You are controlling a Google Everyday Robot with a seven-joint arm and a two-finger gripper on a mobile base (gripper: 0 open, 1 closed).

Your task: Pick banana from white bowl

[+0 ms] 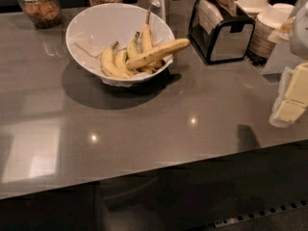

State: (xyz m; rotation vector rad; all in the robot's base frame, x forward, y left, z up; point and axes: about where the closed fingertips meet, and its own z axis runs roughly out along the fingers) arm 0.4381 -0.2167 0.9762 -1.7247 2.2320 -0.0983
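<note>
The white bowl [84, 25] stands at the back left of the grey counter, lined with white paper. The banana [156, 53], long and nearly straight, lies on top of several shorter curved bananas [113, 62], and its right end sticks out over the bowl's right rim. My gripper [292, 98], with pale yellow pads, hangs at the right edge of the view above the counter. It is well to the right of the bowl and holds nothing that I can see.
A black and silver napkin holder [222, 32] stands right of the bowl. A stack of small white dishes [268, 29] is behind it at the far right. Two glass jars [39, 5] stand at the back left. The counter's front edge [144, 174] runs across the lower view.
</note>
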